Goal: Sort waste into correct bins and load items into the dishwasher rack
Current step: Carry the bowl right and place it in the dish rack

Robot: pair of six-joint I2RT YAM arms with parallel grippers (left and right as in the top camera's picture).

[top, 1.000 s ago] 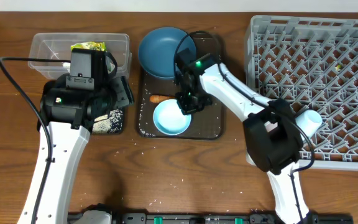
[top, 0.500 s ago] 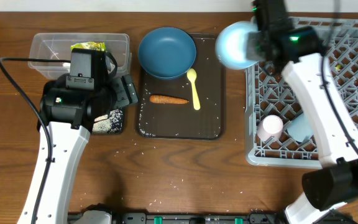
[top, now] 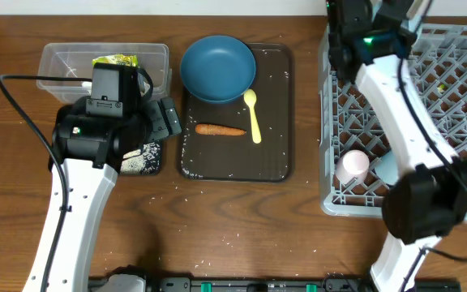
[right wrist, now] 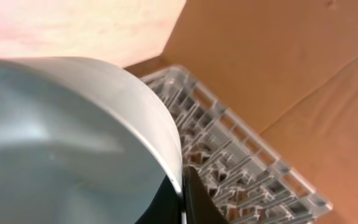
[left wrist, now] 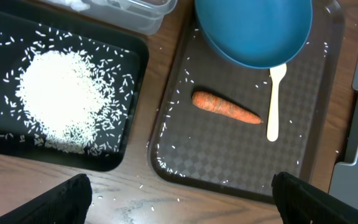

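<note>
My right gripper (right wrist: 180, 196) is pinching the rim of the small white bowl (right wrist: 61, 143). The bowl looks smooth and pale, and it fills the lower left part of the right wrist view. It is up over the far edge of the dishwasher rack (top: 452, 105), near the back corner. The pink cup (top: 352, 165) and the light blue cup (top: 383, 168) sit side by side at the near left corner of the rack. The rest of the pegs are open.

My left gripper (left wrist: 179, 202) is spread wide and holds nothing. It hangs over the gap between the black tray (left wrist: 129, 124) and the brown tray (top: 274, 154). The rice (left wrist: 58, 99) is in a pile in the black tray, with some grains on the table (top: 217, 235).

The carrot (top: 220, 129) and the yellow spoon (top: 253, 116) lie on the brown tray, close but not touching. The blue plate (top: 217, 67) sits over its far edge.

The wrapper (top: 114, 60) lies in the clear tub (top: 55, 61). Its print is too small to read.
</note>
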